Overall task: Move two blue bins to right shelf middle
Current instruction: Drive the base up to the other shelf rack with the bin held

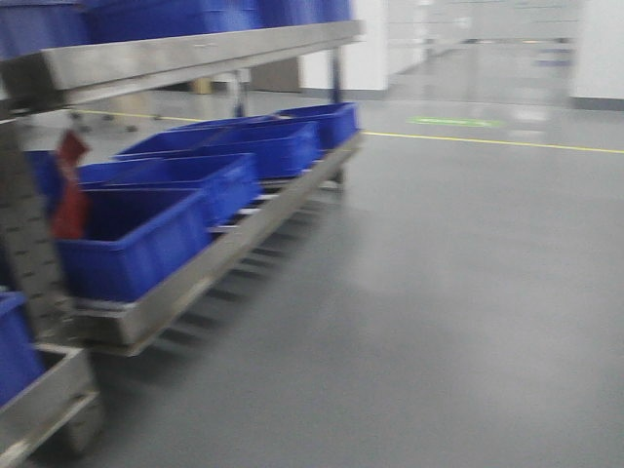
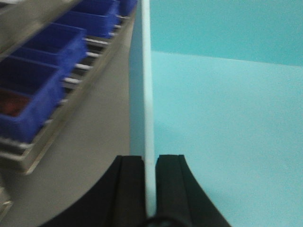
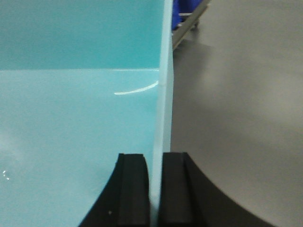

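Observation:
Both wrist views show a blue bin (image 2: 227, 118), which looks light turquoise from inside. My left gripper (image 2: 150, 158) is shut on the bin's left wall (image 2: 147, 71), one finger on each side. My right gripper (image 3: 156, 156) is shut on the right wall (image 3: 164, 94) of the same bin (image 3: 71, 123). The bin hangs above the grey floor. Neither gripper nor the held bin shows in the front view. A metal shelf rack (image 1: 195, 49) stands at the left there. I cannot tell whether it is the right shelf.
Several dark blue bins (image 1: 146, 244) sit in a row on the rack's low level (image 1: 244, 239), also seen in the left wrist view (image 2: 42, 52). A red item (image 1: 70, 195) hangs by the rack post. Open grey floor (image 1: 439, 292) with a yellow line (image 1: 487, 141) lies to the right.

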Controlling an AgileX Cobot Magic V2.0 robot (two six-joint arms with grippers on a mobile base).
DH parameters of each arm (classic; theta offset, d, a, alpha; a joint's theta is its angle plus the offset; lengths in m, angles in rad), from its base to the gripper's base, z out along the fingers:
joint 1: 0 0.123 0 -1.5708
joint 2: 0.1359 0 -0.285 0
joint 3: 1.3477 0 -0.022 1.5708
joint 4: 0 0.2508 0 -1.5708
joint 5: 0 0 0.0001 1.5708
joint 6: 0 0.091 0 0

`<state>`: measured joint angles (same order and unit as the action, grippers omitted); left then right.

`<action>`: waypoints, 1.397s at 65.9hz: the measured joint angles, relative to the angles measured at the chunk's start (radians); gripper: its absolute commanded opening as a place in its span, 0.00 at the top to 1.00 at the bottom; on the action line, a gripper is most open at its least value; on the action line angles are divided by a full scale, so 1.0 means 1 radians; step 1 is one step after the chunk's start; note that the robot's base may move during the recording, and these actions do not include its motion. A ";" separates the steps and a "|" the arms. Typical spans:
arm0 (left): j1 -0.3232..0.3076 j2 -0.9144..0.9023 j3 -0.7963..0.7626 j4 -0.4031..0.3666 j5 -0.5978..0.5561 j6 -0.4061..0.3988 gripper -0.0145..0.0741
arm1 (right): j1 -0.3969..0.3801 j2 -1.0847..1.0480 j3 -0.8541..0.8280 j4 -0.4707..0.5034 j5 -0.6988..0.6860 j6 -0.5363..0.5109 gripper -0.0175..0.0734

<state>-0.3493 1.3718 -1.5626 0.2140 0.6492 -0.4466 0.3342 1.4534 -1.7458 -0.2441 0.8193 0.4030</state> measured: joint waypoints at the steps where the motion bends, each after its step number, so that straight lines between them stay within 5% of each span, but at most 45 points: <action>1: 0.000 0.000 0.000 0.000 0.000 0.000 0.96 | 0.000 0.000 0.000 0.000 0.000 0.000 0.99; 92: 0.000 -0.002 0.000 0.002 0.002 0.000 0.96 | 0.000 0.000 0.000 0.000 -0.004 0.000 0.99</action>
<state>-0.3493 1.3700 -1.5626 0.2158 0.6511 -0.4466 0.3342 1.4534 -1.7458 -0.2441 0.8153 0.4030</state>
